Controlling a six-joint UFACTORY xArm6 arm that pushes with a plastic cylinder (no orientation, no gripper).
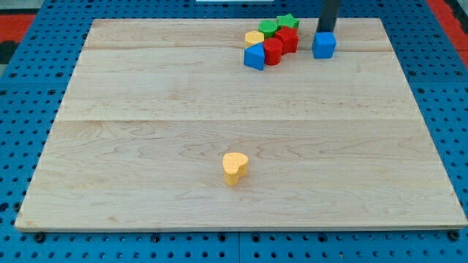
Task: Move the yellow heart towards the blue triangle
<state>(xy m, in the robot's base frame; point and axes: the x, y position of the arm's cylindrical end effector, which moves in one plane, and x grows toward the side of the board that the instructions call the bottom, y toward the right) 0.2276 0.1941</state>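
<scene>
The yellow heart [235, 167] lies alone on the wooden board [146, 146], below the middle of the view. A blue block that looks like the triangle [254, 56] sits at the lower left of a cluster near the view's top. My tip [325, 31] is at the view's top right, touching or just behind a blue cube [324, 45]. It is far from the heart and to the right of the cluster.
The cluster also holds a yellow block [254, 37], two red blocks [273, 50] [287, 39], a green block [268, 28] and a green star [288, 21]. A blue perforated surface [22, 109] surrounds the board.
</scene>
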